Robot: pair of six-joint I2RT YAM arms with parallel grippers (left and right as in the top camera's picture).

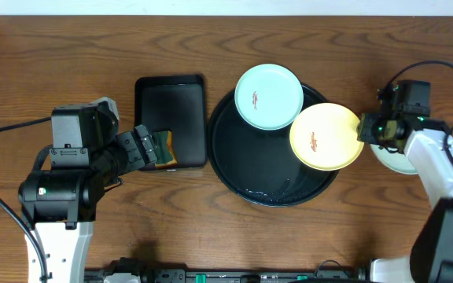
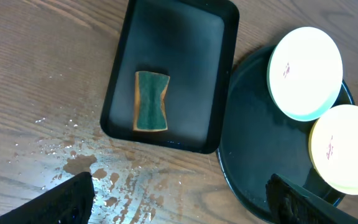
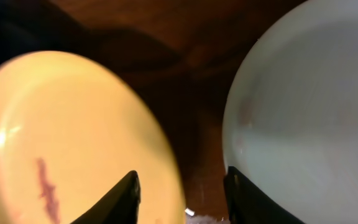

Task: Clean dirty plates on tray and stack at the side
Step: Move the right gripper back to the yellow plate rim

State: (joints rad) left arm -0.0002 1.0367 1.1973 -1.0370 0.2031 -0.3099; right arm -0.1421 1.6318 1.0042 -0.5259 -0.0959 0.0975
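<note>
The round black tray (image 1: 242, 169) holds a mint-blue plate (image 1: 268, 96) on its far rim and a yellow plate (image 1: 325, 136) on its right side, each with a reddish smear. A third pale plate (image 1: 392, 161) lies on the table to the right, partly under my right arm. My right gripper (image 1: 365, 130) is closing, its fingers (image 3: 182, 196) straddling the yellow plate's (image 3: 61, 137) right rim, with the pale plate (image 3: 309, 112) beside it. My left gripper (image 1: 144, 147) is open and empty (image 2: 179, 202) by the left edge of the rectangular black tray.
A green-and-orange sponge (image 2: 150, 101) lies in a rectangular black tray (image 2: 216, 74) left of the round tray; it also shows from overhead (image 1: 164, 147). Water droplets (image 2: 98, 171) wet the wood in front of the rectangular tray.
</note>
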